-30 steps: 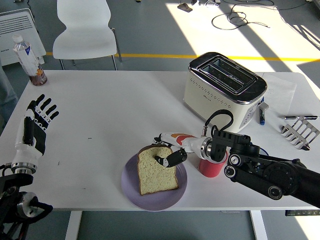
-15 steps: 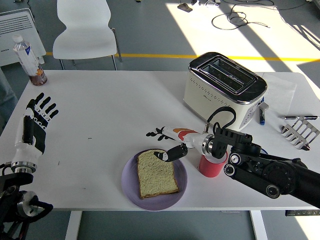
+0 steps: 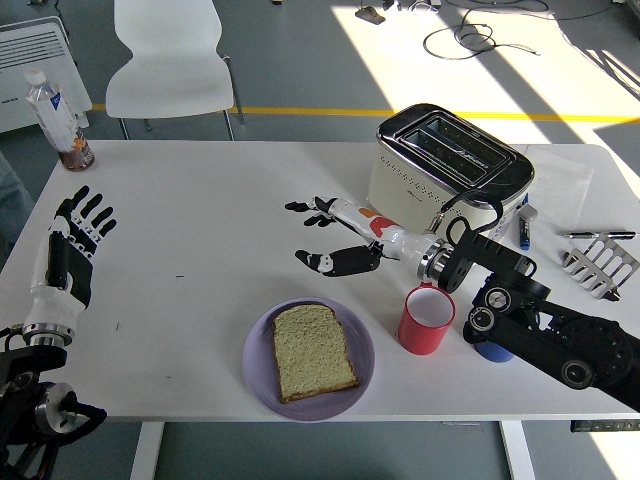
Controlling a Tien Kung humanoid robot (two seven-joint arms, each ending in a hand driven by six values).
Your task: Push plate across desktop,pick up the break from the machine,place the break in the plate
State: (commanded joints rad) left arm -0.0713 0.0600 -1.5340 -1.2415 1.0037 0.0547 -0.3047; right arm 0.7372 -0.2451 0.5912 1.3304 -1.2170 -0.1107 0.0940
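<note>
**Bread delivered, hand withdrawing**

The slice of brown-crusted bread lies flat on the round lilac plate, below the right hand. That hand, fingers spread and empty, has lifted clear since a second ago. Placement looks finished; retreating further remains. The left hand rests open, well apart.

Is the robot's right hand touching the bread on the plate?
Apart. The head view shows the right hand open above bare table, clear of the bread.

My right hand hovers with fingers spread, empty, above the white table beyond the bread slice on the round purple plate.
</note>
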